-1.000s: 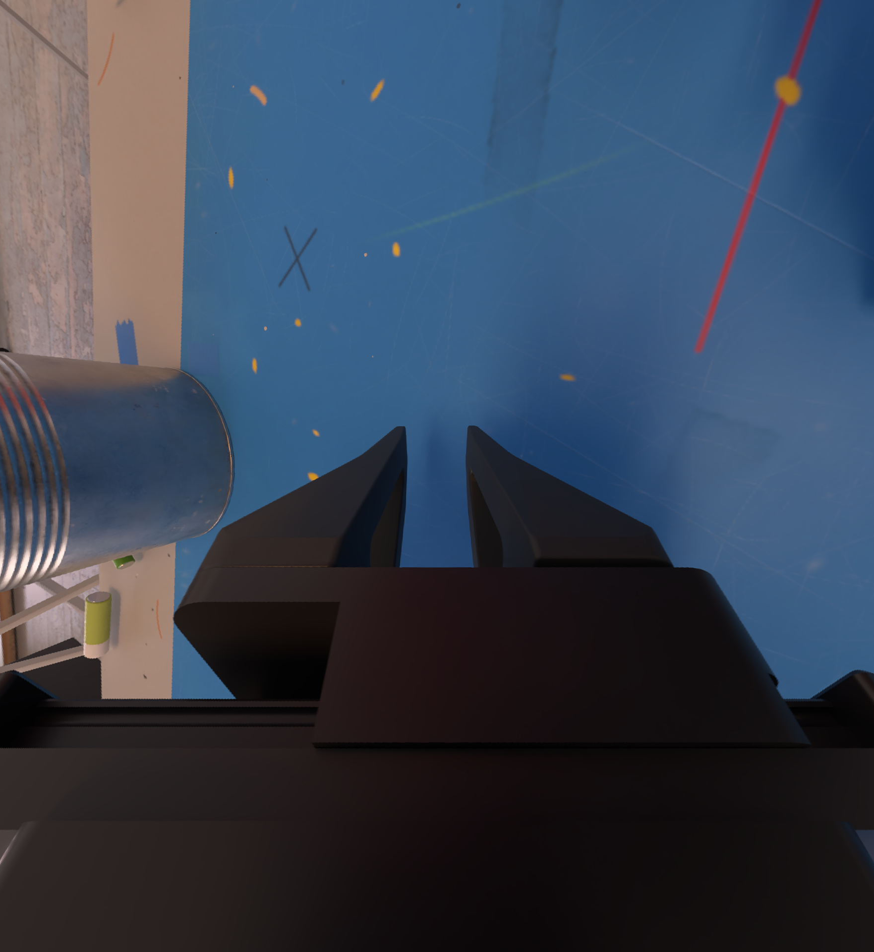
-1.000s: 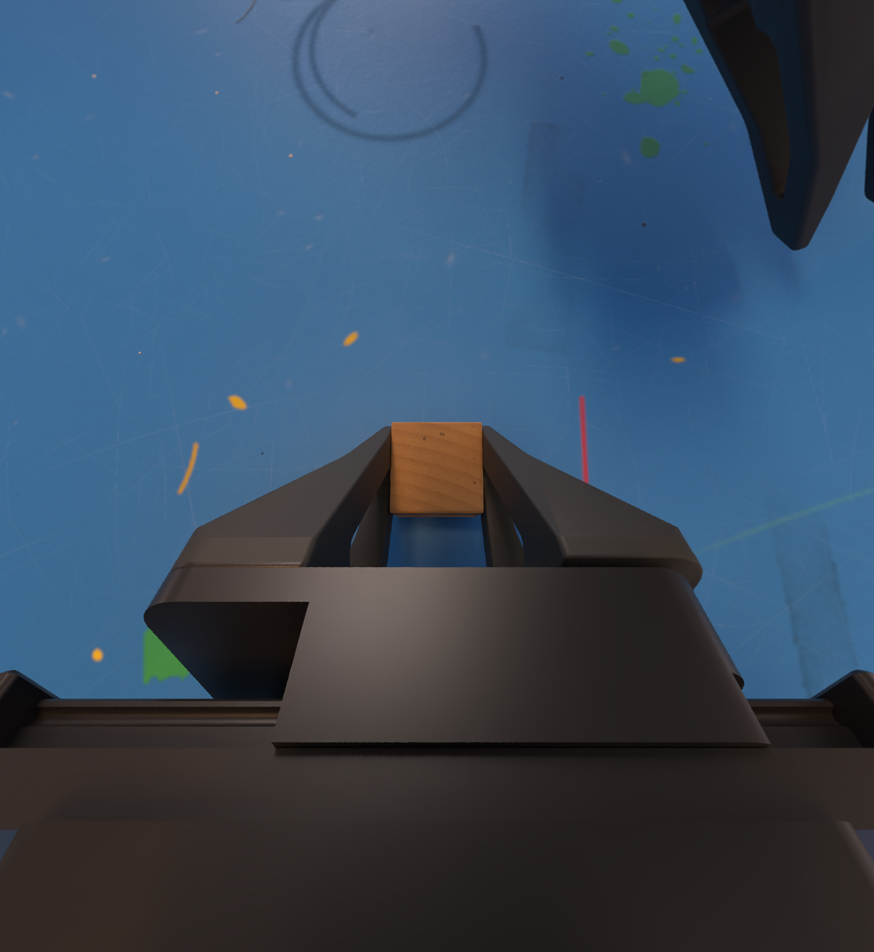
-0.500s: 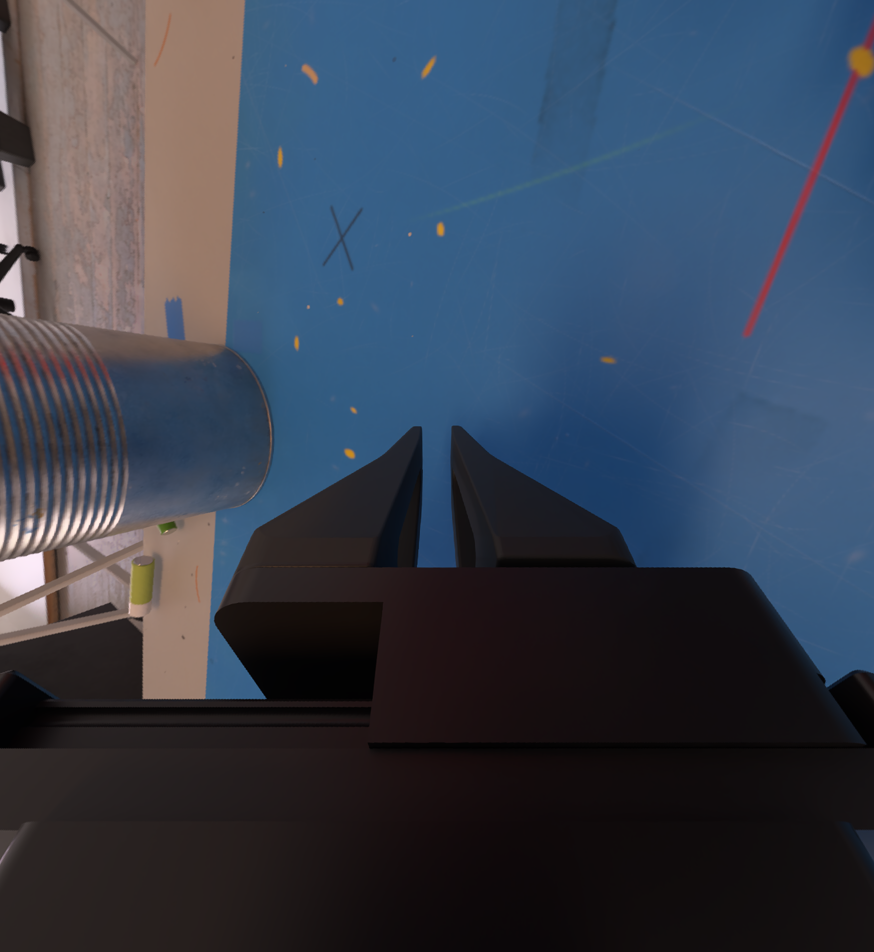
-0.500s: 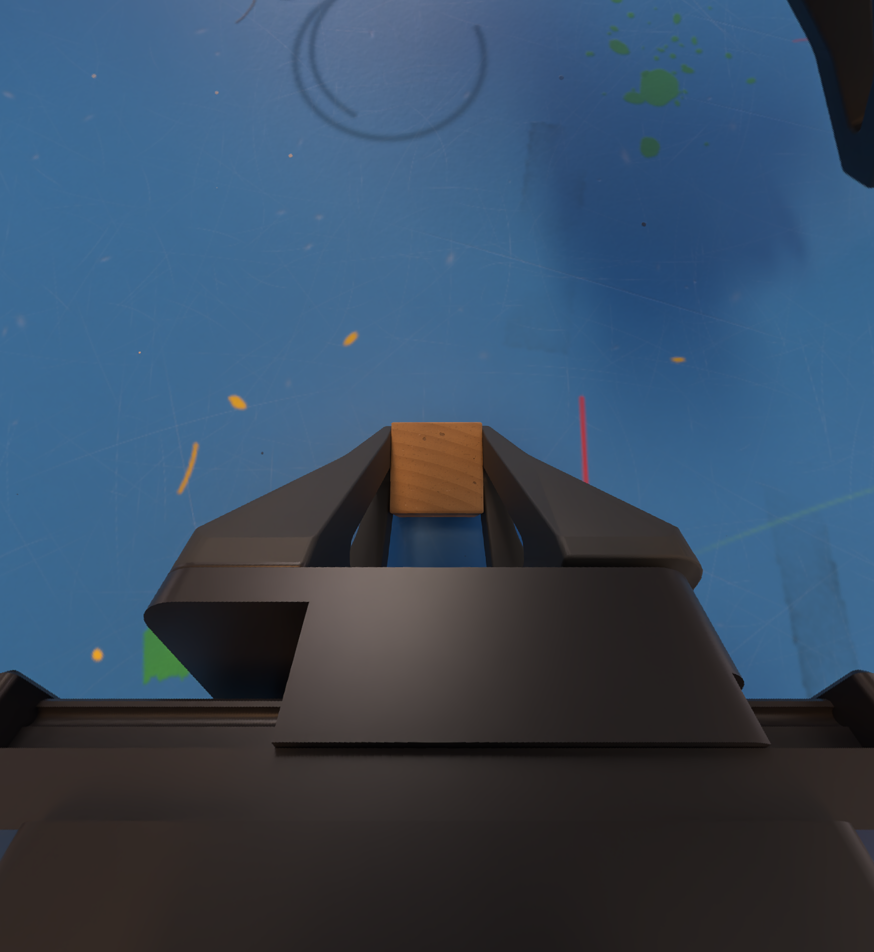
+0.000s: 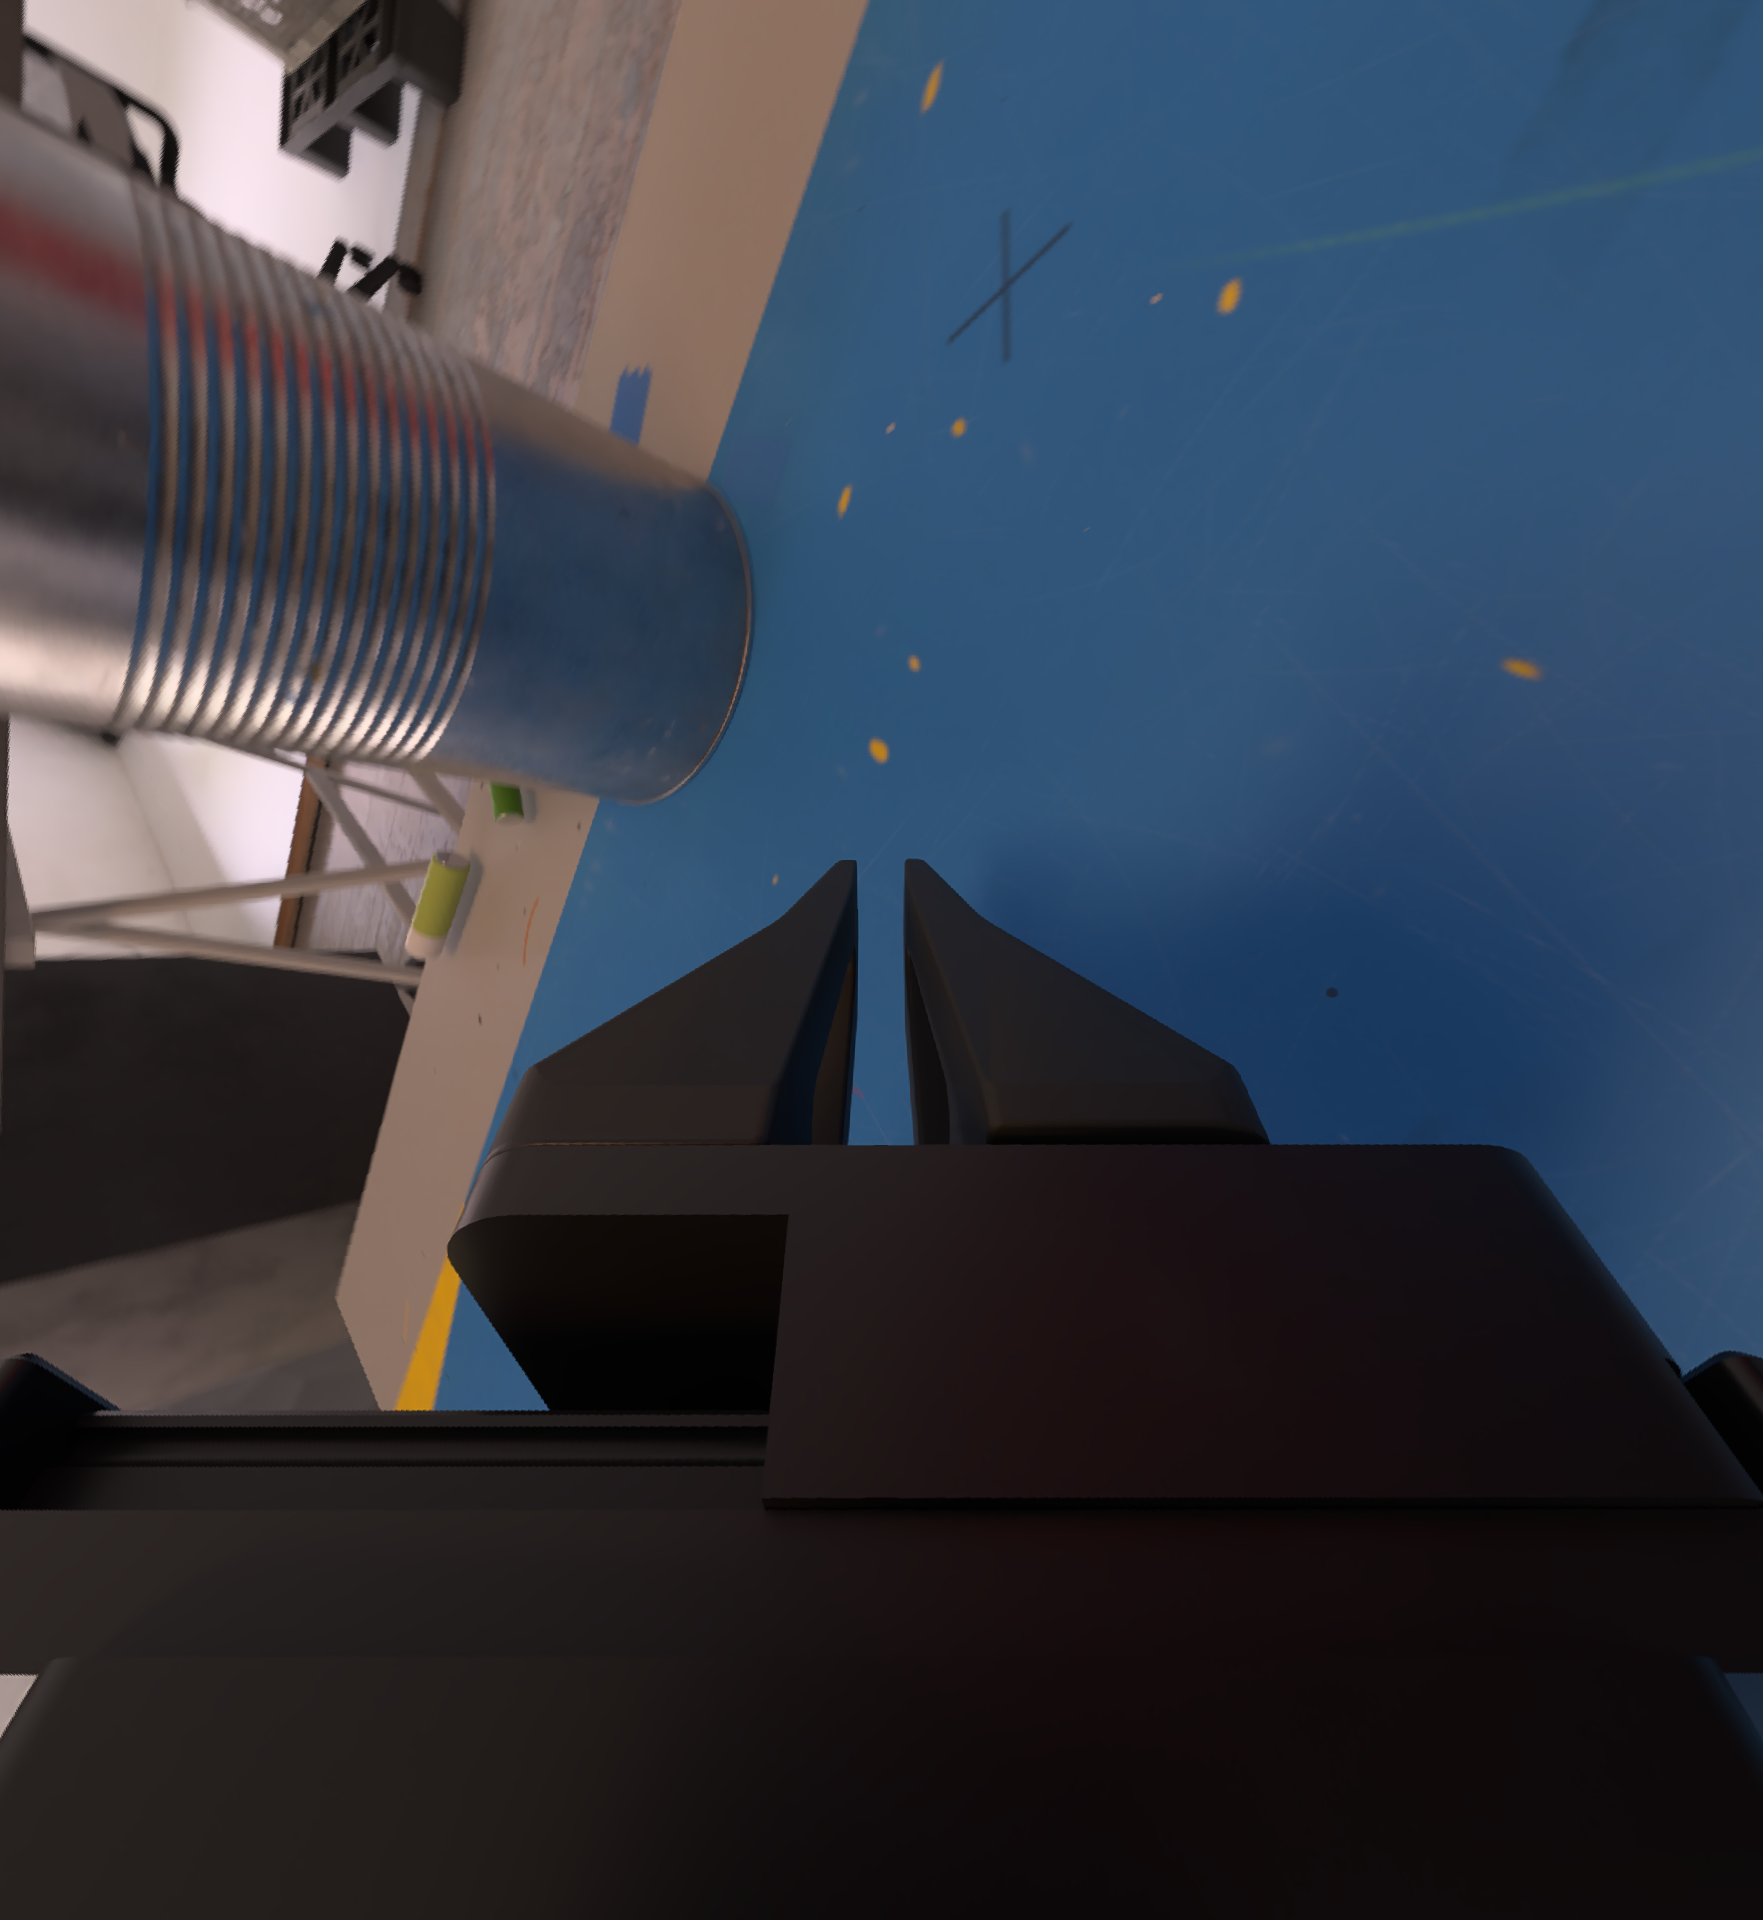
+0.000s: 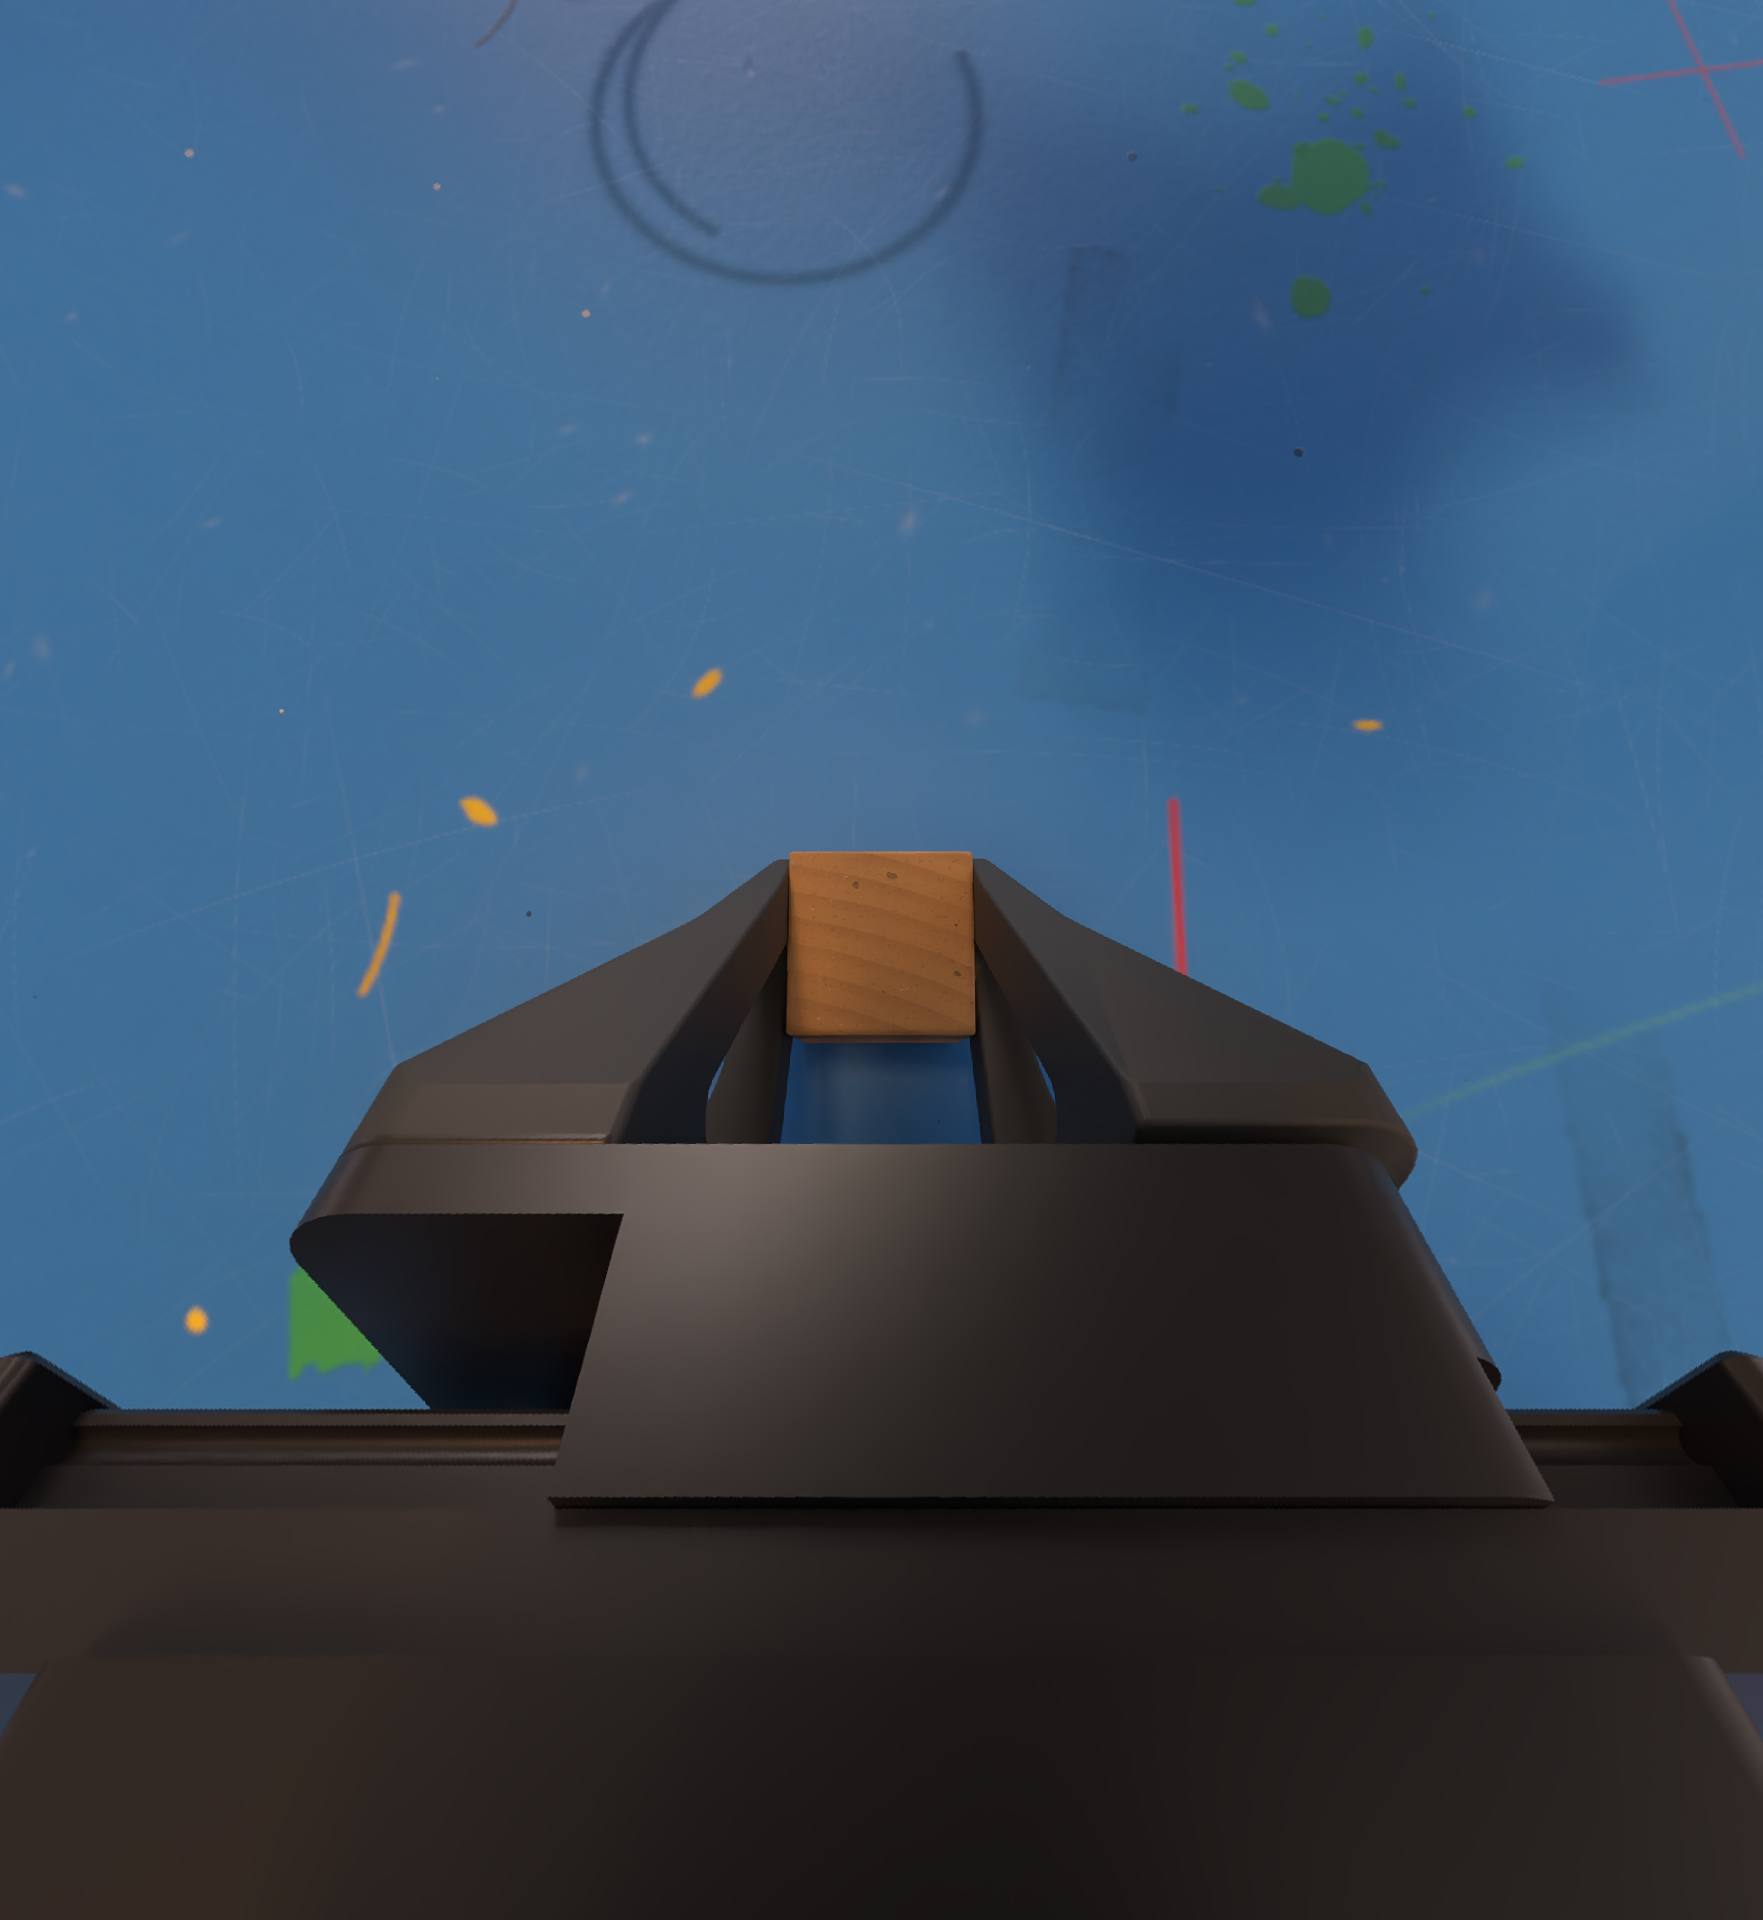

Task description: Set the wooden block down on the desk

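Right gripper (image 6: 880, 940) clamps the wooden block (image 6: 880, 943) at its fingertips, frame centre, desk (image 6: 337, 520) straight ahead beyond it (left gripper (image 5: 880, 883) empty, fingers nearly together, out of play).

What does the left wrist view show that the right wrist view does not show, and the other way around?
Only the left wrist view shows the ribbed metal can standing near the desk's edge, the beige border, two small green cylinders, a dark cross mark, and the left tool nearly closed on nothing.

Only the right wrist view shows the wooden block clamped in the right tool, a dark ring mark, green splatter and a short red line.

Both show the blue desk surface with orange flecks and fine scratches.
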Available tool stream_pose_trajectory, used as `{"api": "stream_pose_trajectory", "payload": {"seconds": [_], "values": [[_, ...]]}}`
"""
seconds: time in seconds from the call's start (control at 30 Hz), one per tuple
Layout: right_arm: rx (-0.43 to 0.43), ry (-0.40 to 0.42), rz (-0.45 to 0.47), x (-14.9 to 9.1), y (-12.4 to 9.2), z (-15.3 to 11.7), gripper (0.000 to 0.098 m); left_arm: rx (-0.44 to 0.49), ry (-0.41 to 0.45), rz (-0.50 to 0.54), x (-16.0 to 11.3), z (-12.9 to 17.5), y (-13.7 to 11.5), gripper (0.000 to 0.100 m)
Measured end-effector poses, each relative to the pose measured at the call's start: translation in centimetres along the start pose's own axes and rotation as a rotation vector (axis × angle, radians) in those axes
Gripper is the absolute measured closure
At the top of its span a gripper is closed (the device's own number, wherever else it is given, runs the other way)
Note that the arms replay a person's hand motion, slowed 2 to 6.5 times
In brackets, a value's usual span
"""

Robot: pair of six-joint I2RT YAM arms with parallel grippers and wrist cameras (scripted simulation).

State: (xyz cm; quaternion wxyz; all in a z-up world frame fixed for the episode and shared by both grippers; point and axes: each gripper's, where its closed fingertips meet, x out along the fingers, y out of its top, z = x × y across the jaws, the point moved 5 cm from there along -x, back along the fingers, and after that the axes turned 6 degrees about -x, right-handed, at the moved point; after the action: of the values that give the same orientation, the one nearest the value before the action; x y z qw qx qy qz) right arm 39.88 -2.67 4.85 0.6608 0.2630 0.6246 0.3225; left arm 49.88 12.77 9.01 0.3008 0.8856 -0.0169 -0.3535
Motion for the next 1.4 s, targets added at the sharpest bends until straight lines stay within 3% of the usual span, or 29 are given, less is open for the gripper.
{"api": "stream_pose_trajectory", "payload": {"seconds": [0.27, 0.47, 0.63, 0.77, 0.97, 1.4], "values": [[0.000, 0.000, 0.000, 0.0, 0.0, 0.0, 0.0709, -0.286, 0.095, -0.008, -0.5, -0.6, -2.8, 0.096], [0.000, 0.000, 0.000, 0.0, 0.0, 0.0, 0.0709, -0.556, 0.084, -0.017, -0.6, -1.5, -5.3, 0.096], [0.000, 0.000, 0.000, 0.0, 0.0, 0.0, 0.0709, -0.706, 0.049, 0.008, -0.5, -2.3, -6.4, 0.092], [0.000, 0.000, 0.000, 0.0, 0.0, 0.0, 0.0709, -0.719, 0.077, 0.026, -0.5, -3.1, -6.7, 0.087], [0.000, 0.000, 0.000, 0.0, 0.0, 0.0, 0.0708, -0.688, 0.167, 0.003, -0.6, -4.2, -7.3, 0.090], [0.000, 0.000, 0.000, 0.0, 0.0, 0.0, 0.0708, -0.806, 0.187, 0.063, -1.2, -6.1, -9.0, 0.092]]}}
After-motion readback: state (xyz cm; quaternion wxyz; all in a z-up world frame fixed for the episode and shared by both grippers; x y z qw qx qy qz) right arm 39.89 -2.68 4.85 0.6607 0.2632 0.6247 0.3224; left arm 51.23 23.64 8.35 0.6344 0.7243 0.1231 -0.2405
